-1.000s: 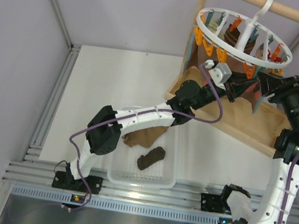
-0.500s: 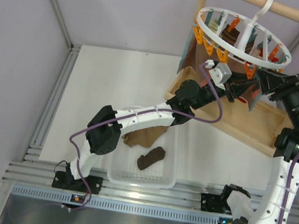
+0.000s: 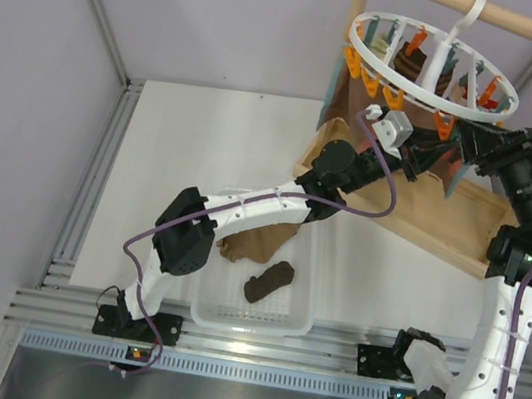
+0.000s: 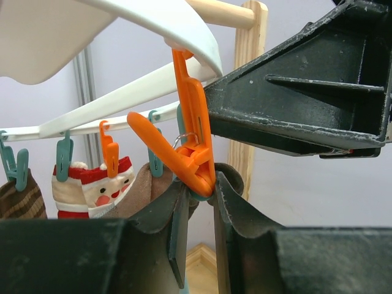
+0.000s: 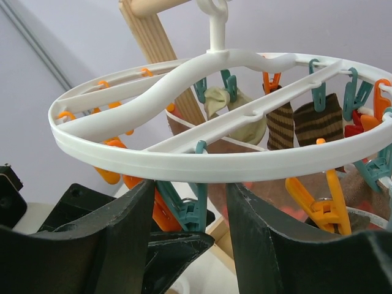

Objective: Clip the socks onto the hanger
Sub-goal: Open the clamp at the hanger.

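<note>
The white hanger [image 3: 433,69] hangs from the rod, with orange and teal pegs round its rim. My left gripper [image 3: 431,157] reaches up under it. In the left wrist view its fingers [image 4: 202,187] stand close together on an orange peg, with what looks like a dark brown sock [image 4: 234,176] behind them. My right gripper [image 3: 470,141] is open under the rim [image 5: 202,162]; a teal peg [image 5: 211,184] hangs between its fingers [image 5: 190,190]. A tan sock [image 3: 257,245] and a dark sock [image 3: 270,281] lie in the white basket [image 3: 299,321].
The wooden frame's base [image 3: 442,238] and post [image 3: 352,41] stand under and beside the hanger. Striped brown socks [image 5: 315,122], a pale sock [image 5: 245,119] and a Santa-print sock [image 4: 92,187] hang clipped on the far side. The right gripper's body [image 4: 300,92] is close above my left fingers.
The hanger ring has hardly moved. My right gripper has risen closer under the rim. The left arm has held its place.
</note>
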You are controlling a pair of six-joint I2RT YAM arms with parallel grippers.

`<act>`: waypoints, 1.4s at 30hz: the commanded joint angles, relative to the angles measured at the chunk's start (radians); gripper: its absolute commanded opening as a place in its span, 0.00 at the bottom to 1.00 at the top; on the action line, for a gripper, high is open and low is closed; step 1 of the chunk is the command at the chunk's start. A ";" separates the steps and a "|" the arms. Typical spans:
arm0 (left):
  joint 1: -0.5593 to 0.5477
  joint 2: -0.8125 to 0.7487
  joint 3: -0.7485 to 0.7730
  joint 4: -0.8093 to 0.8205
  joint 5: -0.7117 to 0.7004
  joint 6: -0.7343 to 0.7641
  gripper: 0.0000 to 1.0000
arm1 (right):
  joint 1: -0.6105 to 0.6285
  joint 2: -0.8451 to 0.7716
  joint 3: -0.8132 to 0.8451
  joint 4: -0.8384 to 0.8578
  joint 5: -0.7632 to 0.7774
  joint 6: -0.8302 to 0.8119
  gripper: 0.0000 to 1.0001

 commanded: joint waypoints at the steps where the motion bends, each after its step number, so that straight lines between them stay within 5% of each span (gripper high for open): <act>1: -0.013 -0.022 0.048 0.044 0.072 -0.007 0.00 | 0.027 0.009 0.012 0.031 0.033 -0.025 0.50; 28: -0.013 -0.021 0.051 0.015 0.147 0.007 0.00 | 0.113 0.062 0.032 -0.093 0.145 -0.177 0.43; 34: -0.015 -0.021 0.049 0.012 0.153 0.010 0.00 | 0.116 0.072 0.042 -0.116 0.166 -0.177 0.55; 42: -0.015 -0.021 0.051 0.011 0.161 0.008 0.00 | 0.121 0.069 0.035 -0.113 0.178 -0.180 0.26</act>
